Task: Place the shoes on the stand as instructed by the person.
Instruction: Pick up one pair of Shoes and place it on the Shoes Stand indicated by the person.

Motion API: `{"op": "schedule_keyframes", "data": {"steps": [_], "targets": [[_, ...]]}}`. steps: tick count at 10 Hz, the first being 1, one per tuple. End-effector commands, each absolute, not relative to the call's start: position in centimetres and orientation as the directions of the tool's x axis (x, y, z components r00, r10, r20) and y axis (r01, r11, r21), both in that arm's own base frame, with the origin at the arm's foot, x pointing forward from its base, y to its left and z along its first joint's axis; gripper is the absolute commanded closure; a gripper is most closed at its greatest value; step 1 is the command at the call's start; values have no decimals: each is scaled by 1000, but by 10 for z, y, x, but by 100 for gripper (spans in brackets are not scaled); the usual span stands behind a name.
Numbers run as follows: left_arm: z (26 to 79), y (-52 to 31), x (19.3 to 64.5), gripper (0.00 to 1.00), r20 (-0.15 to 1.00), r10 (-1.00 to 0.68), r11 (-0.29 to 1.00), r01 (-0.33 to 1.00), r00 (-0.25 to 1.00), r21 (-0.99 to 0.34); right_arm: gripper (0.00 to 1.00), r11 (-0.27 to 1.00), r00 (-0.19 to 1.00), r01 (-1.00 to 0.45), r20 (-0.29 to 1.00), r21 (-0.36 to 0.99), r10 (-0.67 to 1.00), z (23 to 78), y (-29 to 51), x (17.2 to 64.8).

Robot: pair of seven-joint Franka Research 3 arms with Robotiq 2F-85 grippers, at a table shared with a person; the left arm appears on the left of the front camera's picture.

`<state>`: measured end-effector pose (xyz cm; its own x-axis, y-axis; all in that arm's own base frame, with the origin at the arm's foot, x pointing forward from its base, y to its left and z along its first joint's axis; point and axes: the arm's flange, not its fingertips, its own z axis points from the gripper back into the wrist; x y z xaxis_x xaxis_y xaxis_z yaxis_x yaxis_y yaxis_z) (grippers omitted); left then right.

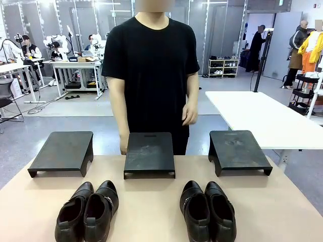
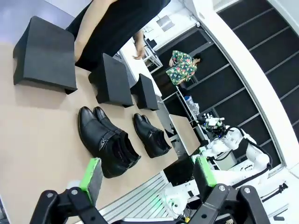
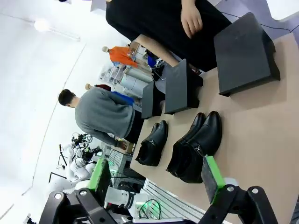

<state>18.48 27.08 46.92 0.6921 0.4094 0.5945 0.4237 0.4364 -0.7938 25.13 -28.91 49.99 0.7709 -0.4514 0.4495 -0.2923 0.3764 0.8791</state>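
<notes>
On the tan tabletop (image 1: 149, 217), two pairs of glossy black leather dress shoes sit near the robot's edge, toes toward the far side. The left pair (image 1: 88, 212) and right pair (image 1: 208, 210) are well apart, each pair's shoes side by side and touching. Behind them is a row of three low flat black stands: left stand (image 1: 61, 151), middle stand (image 1: 149, 154), right stand (image 1: 237, 150). Both pairs are on the table, not on the stands. The person in a black T-shirt (image 1: 154, 65) stands at the far side behind the middle stand, one hand (image 1: 123, 146) low by its far corner, the other hand (image 1: 190, 113) at waist height. The left gripper (image 2: 147, 177) is spread wide, holding nothing. The right gripper (image 3: 155, 176) is the same, wide apart and empty.
</notes>
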Motion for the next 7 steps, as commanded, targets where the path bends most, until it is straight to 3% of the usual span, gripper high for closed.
{"op": "schedule_keyframes", "data": {"steps": [1, 7], "targets": [[472, 269, 183, 0, 599, 392, 445, 425, 699, -788, 0, 368, 765, -282, 439, 886, -472, 496, -293, 245], [472, 269, 183, 0, 599, 392, 445, 425, 699, -788, 0, 368, 765, -282, 439, 886, -472, 496, -293, 245]]}}
